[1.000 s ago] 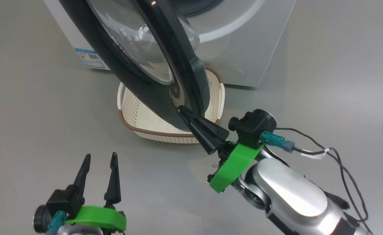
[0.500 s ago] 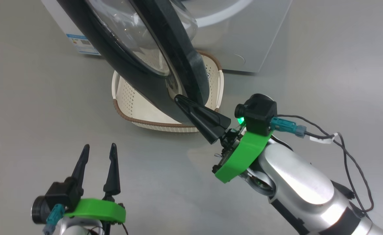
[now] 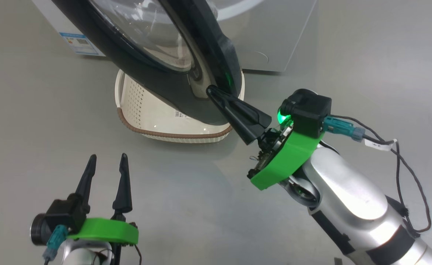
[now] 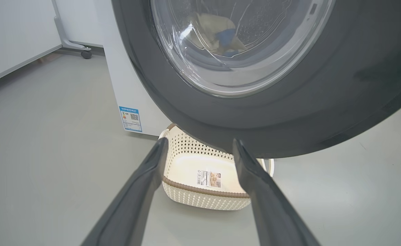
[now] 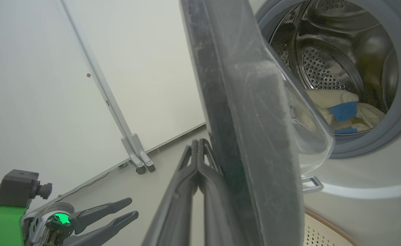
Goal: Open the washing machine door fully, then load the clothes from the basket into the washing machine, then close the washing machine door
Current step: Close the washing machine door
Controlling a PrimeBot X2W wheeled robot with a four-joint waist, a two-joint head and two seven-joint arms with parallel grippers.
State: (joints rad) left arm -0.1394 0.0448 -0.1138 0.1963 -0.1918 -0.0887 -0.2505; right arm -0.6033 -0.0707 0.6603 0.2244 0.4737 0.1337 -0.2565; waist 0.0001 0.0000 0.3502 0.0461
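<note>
While touching washing machine door (image 3: 171, 99) with right pincer (image 3: 210, 89) pressed together: left pincer (image 3: 107, 157) spread; clothes (image 5: 337, 109) already inside washing machine (image 5: 357, 201), basket (image 4: 203, 198) empty; only closing left.

The washing machine door (image 3: 153, 82) is cut off by the top edge of the head view. It covers the far half of the basket (image 3: 134, 101) and part of the label (image 3: 181, 115) on its floor. The print on this label and on the sticker (image 4: 131, 119) is too small to read. In the right wrist view the door's rim is blurred and hides one side of the right hand (image 5: 199, 145) and of the drum (image 5: 323, 68). The clothes (image 5: 340, 109) lie partly behind the door's glass.
</note>
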